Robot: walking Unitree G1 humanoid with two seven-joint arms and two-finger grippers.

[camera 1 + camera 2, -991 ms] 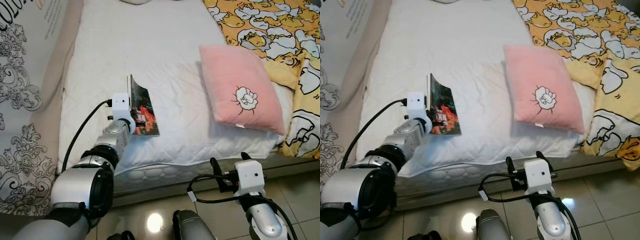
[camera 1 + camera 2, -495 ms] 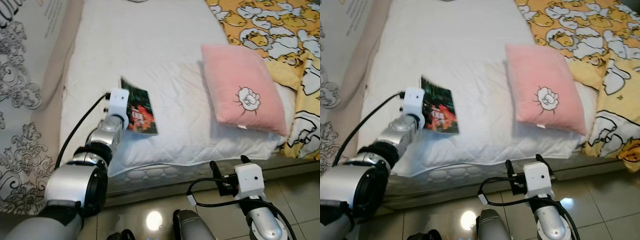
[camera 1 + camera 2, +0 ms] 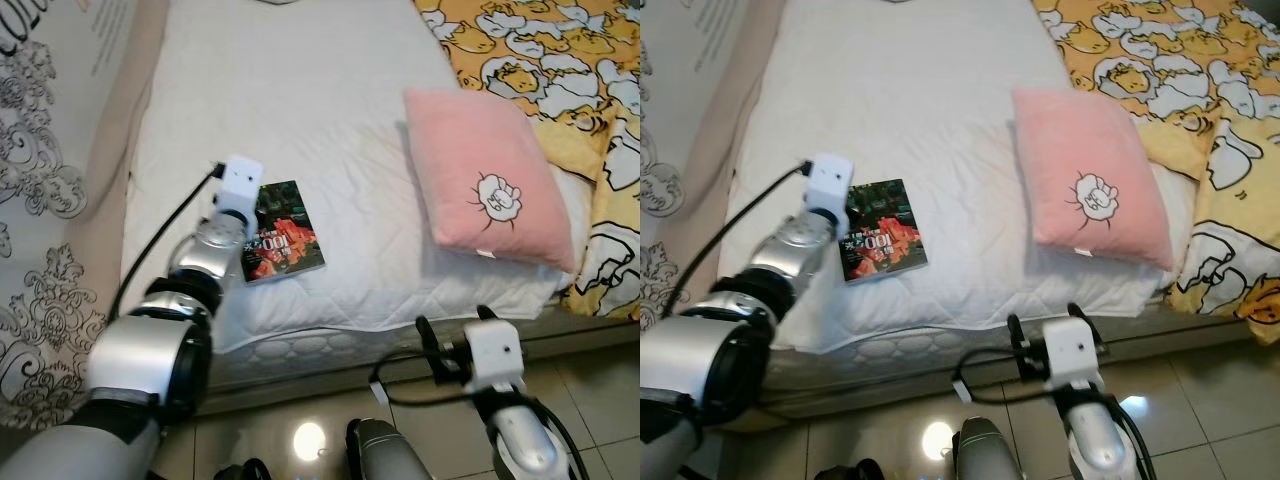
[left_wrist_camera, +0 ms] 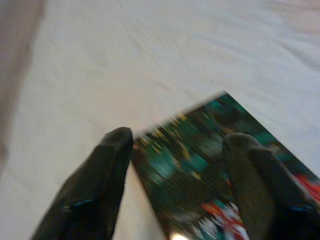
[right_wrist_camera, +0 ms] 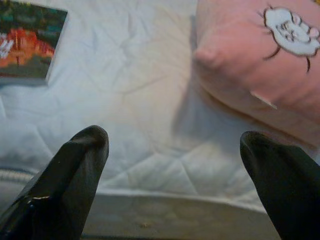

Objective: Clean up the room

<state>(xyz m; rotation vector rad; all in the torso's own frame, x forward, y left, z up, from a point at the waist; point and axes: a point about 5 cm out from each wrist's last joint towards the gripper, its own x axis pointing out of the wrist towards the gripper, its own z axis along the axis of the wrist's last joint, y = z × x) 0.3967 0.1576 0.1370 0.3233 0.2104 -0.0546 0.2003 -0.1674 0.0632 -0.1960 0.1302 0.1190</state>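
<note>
A small book (image 3: 283, 243) with a dark green and red cover lies flat on the white mattress (image 3: 300, 90), near its front left edge. My left gripper (image 4: 177, 137) is open right over the book's far corner (image 4: 210, 150), one black finger (image 4: 100, 180) on each side of it. The right gripper (image 5: 172, 137) is open and holds nothing, low in front of the bed's front edge and facing the mattress. A pink pillow (image 3: 485, 175) with a white cartoon print rests on the right part of the bed.
A yellow cartoon-print duvet (image 3: 540, 50) is bunched along the bed's right side, behind and beside the pillow. A patterned black-and-white fabric panel (image 3: 40, 200) runs along the bed's left. Glossy tiled floor (image 3: 600, 400) lies before the bed.
The book stood on edge in my left gripper; it has tipped over and now lies flat on the mattress with the fingers apart. The right arm has barely moved.
</note>
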